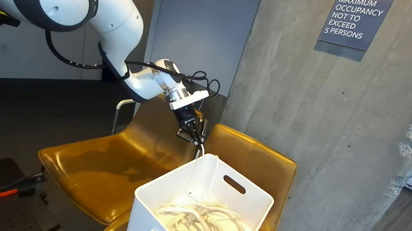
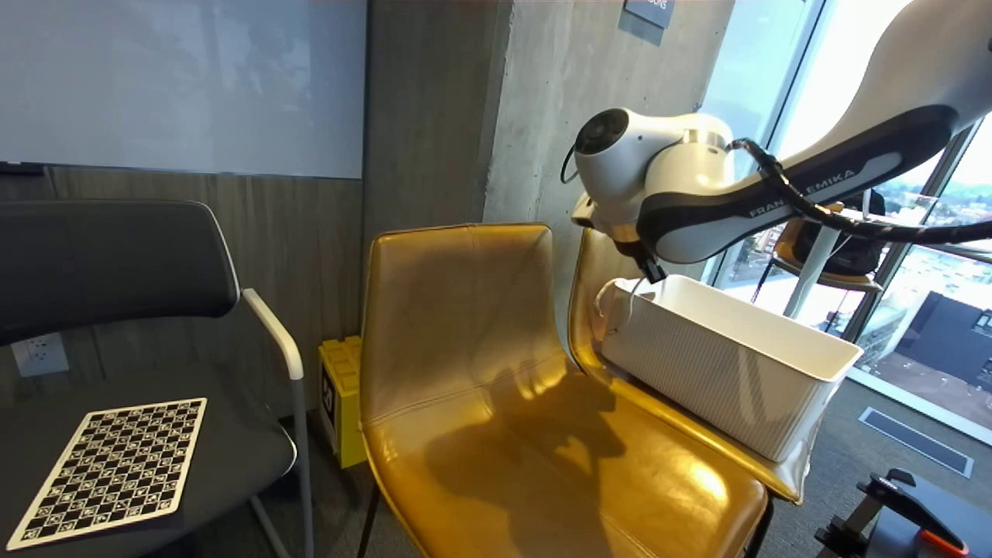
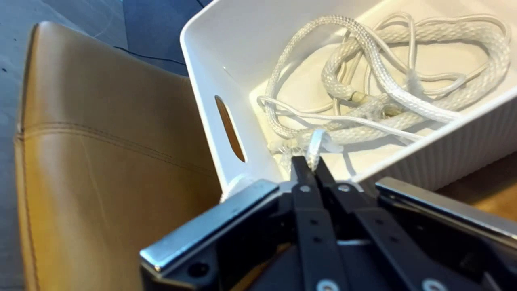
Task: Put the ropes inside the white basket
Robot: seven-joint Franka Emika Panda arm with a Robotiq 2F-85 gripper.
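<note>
In an exterior view, the white basket (image 1: pixel 140 223), smooth plastic with ribbed outer walls, rounded corners and slot handles, sits on a glossy tan chair (image 1: pixel 272 157). Most of the ropes (image 1: pixel 194 213) lie in coils on its floor. The gripper (image 1: pixel 200 143) is just above a corner of the rim.

In an exterior view, a pale strand (image 2: pixel 632 298) bows down from the fingertips; which side of the wall it hangs on, I cannot tell.

Wrist view: jaws nearly meet, pinching a bent length of white cord (image 3: pixel 314 149). Thick braided and thin smooth lengths tangle inside.
</note>
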